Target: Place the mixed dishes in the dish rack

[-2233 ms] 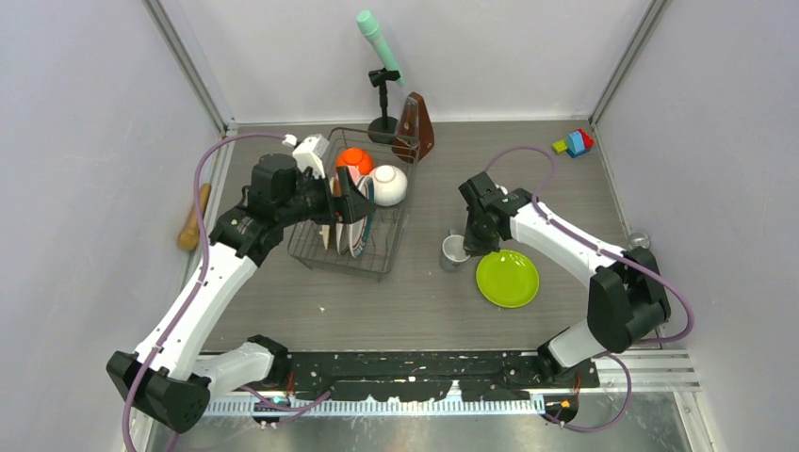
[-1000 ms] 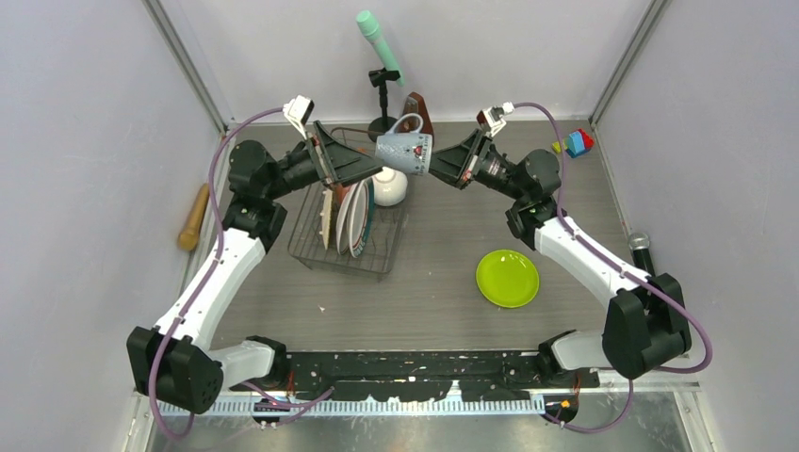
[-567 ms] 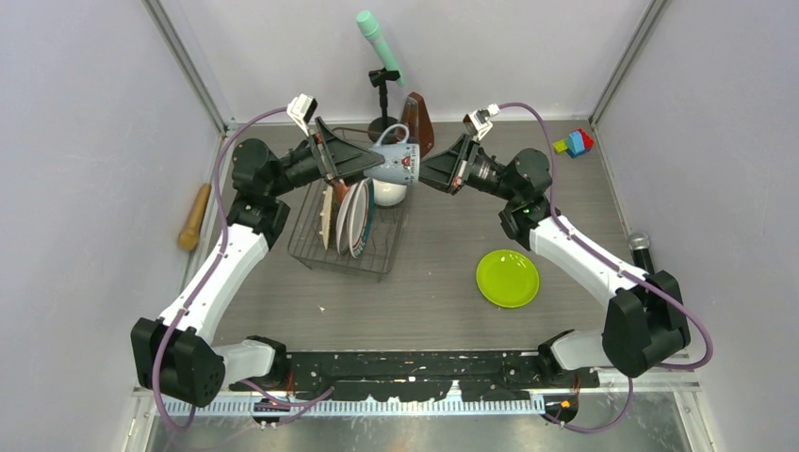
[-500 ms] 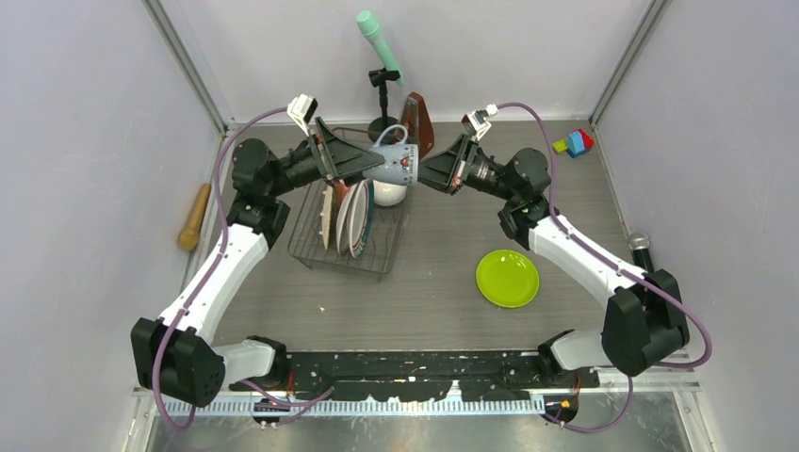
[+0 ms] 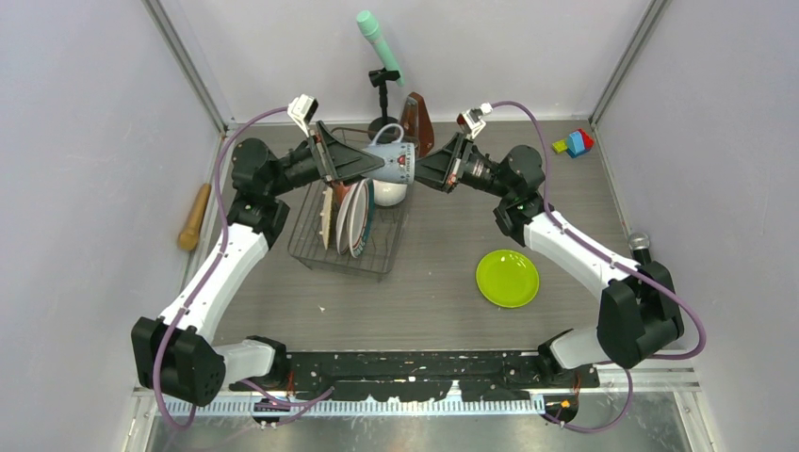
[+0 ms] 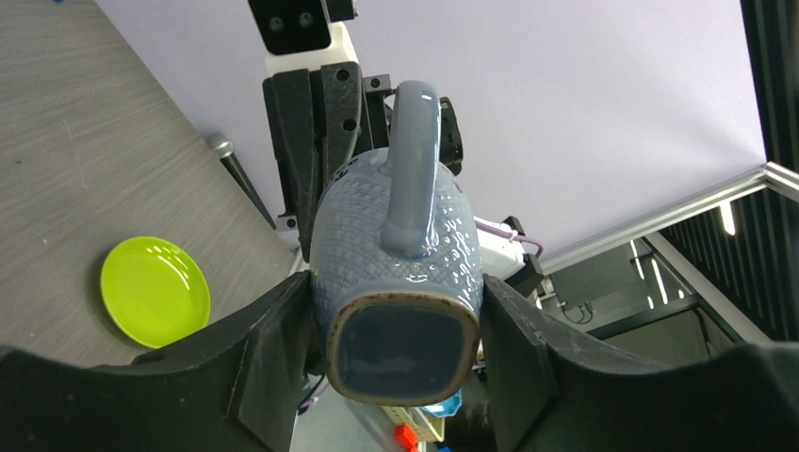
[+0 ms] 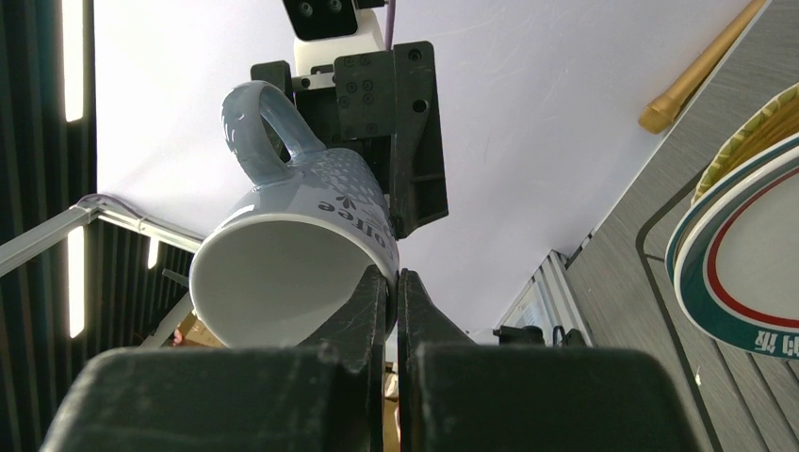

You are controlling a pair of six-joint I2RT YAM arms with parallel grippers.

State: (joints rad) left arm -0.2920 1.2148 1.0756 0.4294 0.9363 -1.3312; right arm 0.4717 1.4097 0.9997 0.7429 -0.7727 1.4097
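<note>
You have one mug (image 5: 391, 164) at upper centre: right gripper (image 5: 418, 173) pinches its rim, left gripper (image 5: 369, 162) clasps its base; one lime-green plate (image 5: 507, 278) lies well apart, lower right.

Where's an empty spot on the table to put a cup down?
Bare table lies between the dish rack and the lime-green plate, and along the near strip in front of them. It is crowded at the back, around the metronome, and in the rack's left side, full of plates.

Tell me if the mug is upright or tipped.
Tipped: the mug lies sideways in the air, handle up, rim pinched by the right gripper.
</note>
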